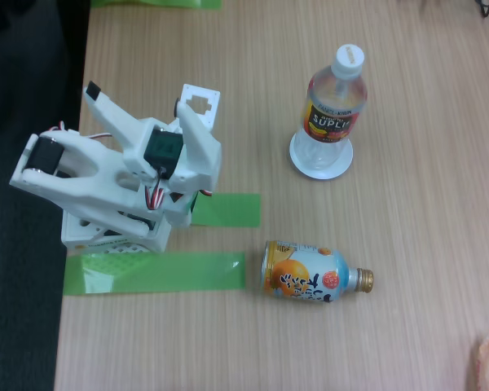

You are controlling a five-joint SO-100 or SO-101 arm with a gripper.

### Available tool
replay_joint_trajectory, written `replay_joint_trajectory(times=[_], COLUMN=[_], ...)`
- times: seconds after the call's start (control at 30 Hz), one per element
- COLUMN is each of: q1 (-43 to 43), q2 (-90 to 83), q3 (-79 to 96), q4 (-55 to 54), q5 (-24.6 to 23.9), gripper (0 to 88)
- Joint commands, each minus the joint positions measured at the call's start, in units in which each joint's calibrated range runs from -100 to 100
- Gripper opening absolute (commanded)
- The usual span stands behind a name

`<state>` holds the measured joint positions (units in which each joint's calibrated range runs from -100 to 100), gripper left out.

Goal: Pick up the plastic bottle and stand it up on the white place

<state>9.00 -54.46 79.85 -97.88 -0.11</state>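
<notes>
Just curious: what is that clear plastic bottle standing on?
The plastic bottle stands upright on a small round white disc lying on the wooden table. The disc's rim shows around the base; its middle is covered by the bottle.

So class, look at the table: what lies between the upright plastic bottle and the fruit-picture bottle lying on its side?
In the fixed view, only bare wooden table lies between the plastic bottle, standing on the white disc, and the fruit-picture bottle.

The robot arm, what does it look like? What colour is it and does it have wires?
The arm is made of white plastic parts with chunky, angular shapes. Dark, nearly black motor blocks sit inside the white shells. Thin red, black and white wires loop out near the middle. One of its jaws is a long pointed white finger with a black tip. The base sits by green tape strips on the wooden table.
</notes>
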Motion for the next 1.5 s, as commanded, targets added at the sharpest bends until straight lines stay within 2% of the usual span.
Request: replay_joint_trajectory(times=[0.0,0.17,0.4,0.6,0.7,0.8,1.1,1.47], q1=[0.4,0.3,-0.3,-0.4,-0.4,-0.3,-0.4,-0.4], q2=[-4.9,-15.4,-36.6,-44.9,-44.3,-44.2,-44.2,-44.2], q3=[0.1,1.0,12.2,11.7,8.9,8.7,10.2,18.3], q4=[-1.4,-1.4,0.3,20.9,25.3,25.3,24.8,7.4], q5=[0.2,0.2,0.0,-0.6,-4.3,-6.5,-6.8,-12.1], gripper=[34.0,34.0,34.0,34.0,34.0,34.0,34.0,34.0])
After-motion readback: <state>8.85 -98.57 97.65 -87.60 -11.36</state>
